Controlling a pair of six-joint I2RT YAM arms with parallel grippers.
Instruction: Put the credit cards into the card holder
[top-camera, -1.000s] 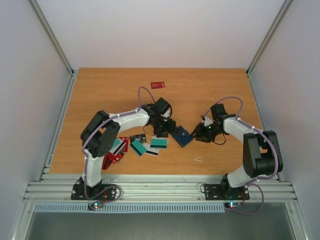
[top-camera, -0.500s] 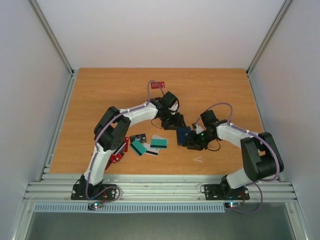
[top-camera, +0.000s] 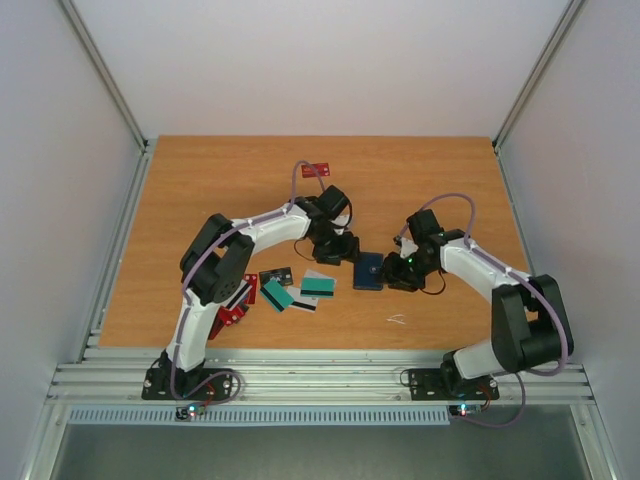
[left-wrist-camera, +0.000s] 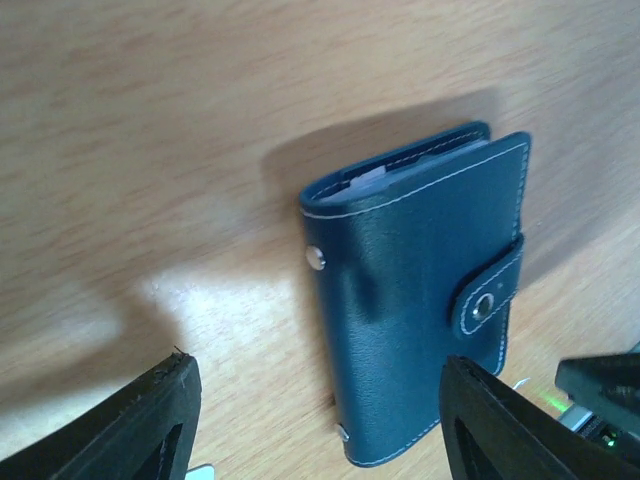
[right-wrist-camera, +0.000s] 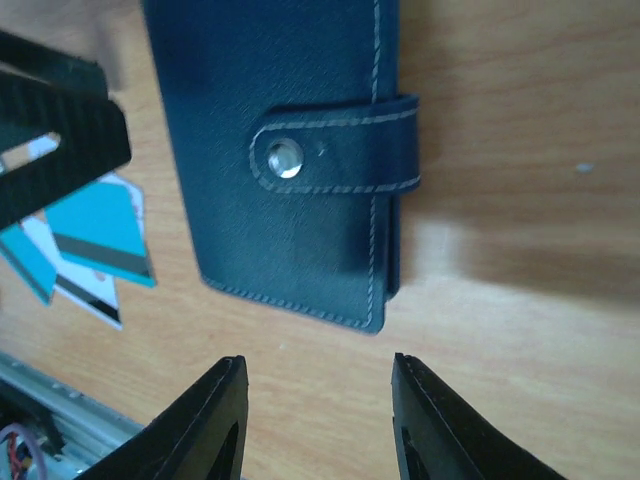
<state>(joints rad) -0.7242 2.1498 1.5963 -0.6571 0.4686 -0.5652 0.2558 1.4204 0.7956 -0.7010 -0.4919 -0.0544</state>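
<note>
The left jaws hung wide open and empty over the closed, snapped card holder, and the right jaws stood partly open and empty just beside it. It lay on the table toward the near edge, with credit cards loose on its left-edge side. 1 second earlier it had sat skewed.

Stitched leathery card holder, wood-grain table

Card holder closed and flat on the table, between left gripper and right gripper; credit cards clustered to its left; lone card well behind.
</note>
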